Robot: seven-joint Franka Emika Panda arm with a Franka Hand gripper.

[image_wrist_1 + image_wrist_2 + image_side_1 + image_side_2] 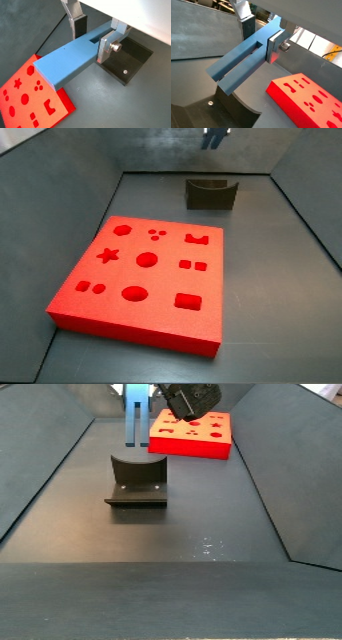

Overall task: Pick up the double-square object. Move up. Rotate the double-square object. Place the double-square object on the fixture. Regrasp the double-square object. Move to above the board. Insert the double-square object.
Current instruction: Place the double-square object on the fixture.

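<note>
Two fingers point(105, 49) clamp double-square object point(67, 62) above fixture point(136, 481).

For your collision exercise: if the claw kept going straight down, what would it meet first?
Probably the fixture: the claw holds the block upright right above its notch, though depth is uncertain.

We see the slate-blue double-square object point(138, 419) upright in the hand point(93, 39), above the dark notched fixture point(136, 480); the red board point(144, 278) lies flat nearby.
</note>
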